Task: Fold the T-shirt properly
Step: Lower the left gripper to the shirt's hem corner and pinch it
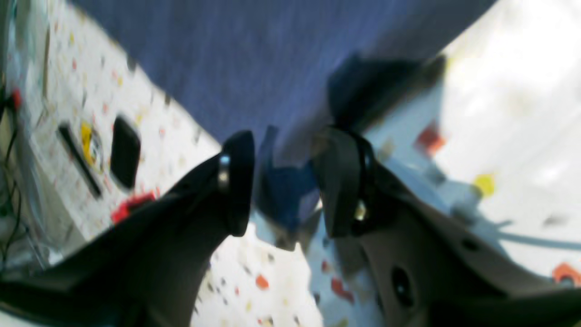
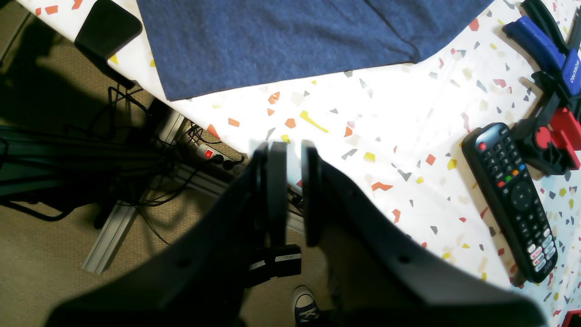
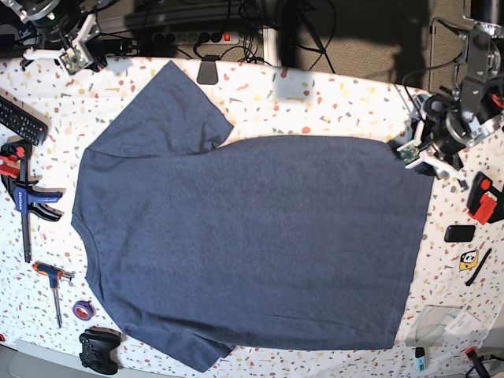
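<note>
The T-shirt (image 3: 252, 236) lies flat on the speckled table, plain dark blue-grey side up, collar toward the base view's left and hem toward its right. My left gripper (image 3: 414, 154) hovers at the far hem corner. In the blurred left wrist view its jaws (image 1: 288, 145) stand partly open, with a bit of blue cloth (image 1: 283, 195) showing in the gap and the shirt (image 1: 254, 59) spreading beyond. Whether the fingers touch the cloth is unclear. My right gripper (image 3: 72, 49) sits at the table's far left corner, away from the sleeve (image 2: 272, 41). Its fingers (image 2: 294, 152) are nearly together with nothing between them.
A remote control (image 2: 510, 200) and a blue-and-red clamp (image 2: 549, 81) lie left of the shirt. A screwdriver (image 3: 53, 287), tape roll (image 3: 83, 309) and game controller (image 3: 98, 350) sit near the front left. A black slab (image 3: 207, 72) lies by the far edge. Small items (image 3: 482, 197) crowd the right edge.
</note>
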You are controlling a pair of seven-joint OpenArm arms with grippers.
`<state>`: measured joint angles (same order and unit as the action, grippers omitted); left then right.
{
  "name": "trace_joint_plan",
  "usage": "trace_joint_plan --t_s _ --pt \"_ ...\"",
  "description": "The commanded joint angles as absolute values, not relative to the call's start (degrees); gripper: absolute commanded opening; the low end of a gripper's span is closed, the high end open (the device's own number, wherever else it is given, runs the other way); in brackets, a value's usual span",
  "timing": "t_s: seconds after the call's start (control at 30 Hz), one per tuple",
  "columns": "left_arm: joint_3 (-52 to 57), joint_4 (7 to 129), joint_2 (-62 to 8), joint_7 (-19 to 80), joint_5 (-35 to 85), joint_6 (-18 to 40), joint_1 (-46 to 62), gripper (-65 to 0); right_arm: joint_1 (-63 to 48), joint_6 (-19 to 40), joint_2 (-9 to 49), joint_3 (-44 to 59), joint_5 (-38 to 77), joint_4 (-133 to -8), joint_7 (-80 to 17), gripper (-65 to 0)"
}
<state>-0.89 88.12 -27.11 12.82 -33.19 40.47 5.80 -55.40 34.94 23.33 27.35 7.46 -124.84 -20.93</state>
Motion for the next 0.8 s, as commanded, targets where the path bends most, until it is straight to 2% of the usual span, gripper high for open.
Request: trace_joint_plan --t_s 0.0,0.27,0.37,0.53,0.57,0.63,0.77 --pt "-1.04 88.64 -27.94 13.02 -32.99 40.00 4.86 -40.2 -55.88 34.48 23.77 27.75 7.70 -125.78 -20.36 -58.6" --pt "-2.55 83.94 -27.97 15.16 -32.99 40.00 3.01 -41.9 -55.88 34.48 23.79 27.75 7.73 -125.78 -22.50 -58.6" --pt "-2.55 79.66 -27.97 15.14 -32.97 40.00 2.85 -47.4 -55.88 34.48 23.79 27.75 7.70 -125.78 -22.50 -58.6" --pt "-2.52 76.38 -27.97 15.49 -31.38 40.00 3.51 -64.6 -55.88 34.52 23.86 27.75 7.42 -125.80 -22.31 -58.5" --pt "-2.52 76.44 -27.97 15.55 -31.44 40.00 3.81 -65.0 -55.83 34.74 24.01 27.75 6.44 -125.78 -22.09 -58.2" --pt "-2.55 76.49 -27.97 15.64 -31.48 40.00 4.19 -65.0 -55.40 36.77 24.93 27.75 3.49 -125.78 -21.43 -51.9" --pt "-2.52 76.53 -27.94 16.73 -31.44 40.00 4.93 -65.0 -53.45 37.98 27.79 27.73 1.45 -125.78 -21.23 -29.7"
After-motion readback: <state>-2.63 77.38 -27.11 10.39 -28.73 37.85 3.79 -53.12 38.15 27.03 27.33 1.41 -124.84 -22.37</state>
